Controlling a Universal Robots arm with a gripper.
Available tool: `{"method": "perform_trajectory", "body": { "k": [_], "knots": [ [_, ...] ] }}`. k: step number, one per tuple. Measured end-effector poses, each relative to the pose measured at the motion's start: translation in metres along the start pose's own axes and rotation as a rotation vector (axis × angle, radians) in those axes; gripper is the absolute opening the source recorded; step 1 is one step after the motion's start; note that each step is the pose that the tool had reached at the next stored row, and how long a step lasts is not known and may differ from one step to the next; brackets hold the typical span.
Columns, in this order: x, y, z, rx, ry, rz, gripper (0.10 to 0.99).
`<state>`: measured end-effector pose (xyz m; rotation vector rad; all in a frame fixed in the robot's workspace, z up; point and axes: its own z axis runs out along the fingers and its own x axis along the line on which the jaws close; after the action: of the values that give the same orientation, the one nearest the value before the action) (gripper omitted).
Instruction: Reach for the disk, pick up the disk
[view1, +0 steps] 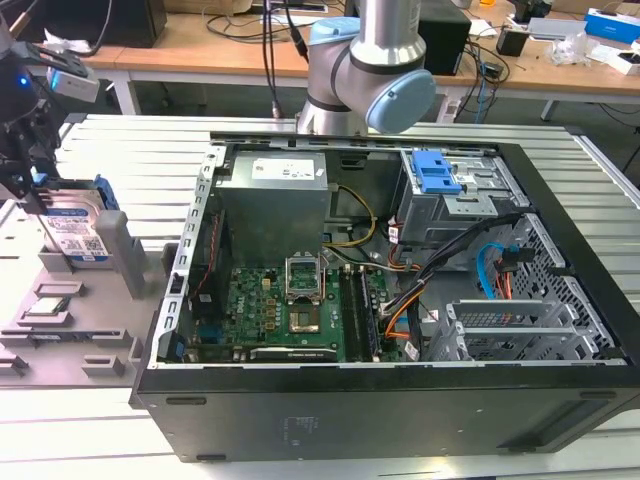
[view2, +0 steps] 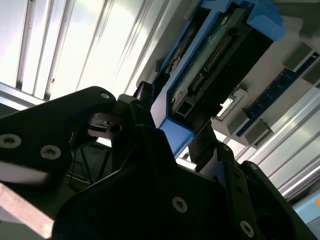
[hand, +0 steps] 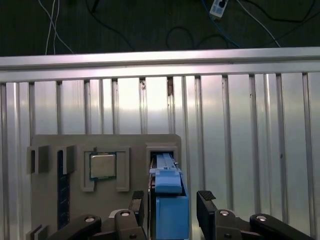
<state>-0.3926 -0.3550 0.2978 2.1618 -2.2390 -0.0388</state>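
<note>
The disk (view1: 78, 232) stands on edge in a slot of the grey holder plate (view1: 115, 255) at the exterior view's left, its white-and-blue label facing out. My gripper (view1: 33, 188) hangs over its near end. In the first wrist view the black fingers (hand: 205, 201) stand on either side of the disk's blue rail (hand: 171, 215), with thin dark gaps on both sides, so the gripper (hand: 170, 198) is open around it. In the second wrist view the disk's connector edge (view2: 215, 60) runs away from the gripper (view2: 175, 119), and the fingers lie close along its faces.
A small square processor chip (hand: 102, 166) lies in a recess of the same holder plate, beside the disk. An open black computer case (view1: 400, 400) with its motherboard (view1: 290, 310) and blue drive-bay latch (view1: 435, 172) lies to the exterior view's right. The arm's base (view1: 365, 70) stands behind it.
</note>
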Motion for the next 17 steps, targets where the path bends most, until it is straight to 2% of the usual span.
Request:
{"method": "perform_trajectory", "body": {
  "k": [4,14,16,17],
  "knots": [
    [0.0000,-0.0007,0.0075,0.000,0.0009,-0.003,0.545],
    [0.0000,-0.0007,0.0077,0.000,0.0009,-0.004,0.525],
    [0.0000,-0.0007,0.0077,0.000,0.0008,-0.003,0.396],
    [0.0000,-0.0007,0.0078,0.000,0.0008,-0.004,0.369]
  ]
}}
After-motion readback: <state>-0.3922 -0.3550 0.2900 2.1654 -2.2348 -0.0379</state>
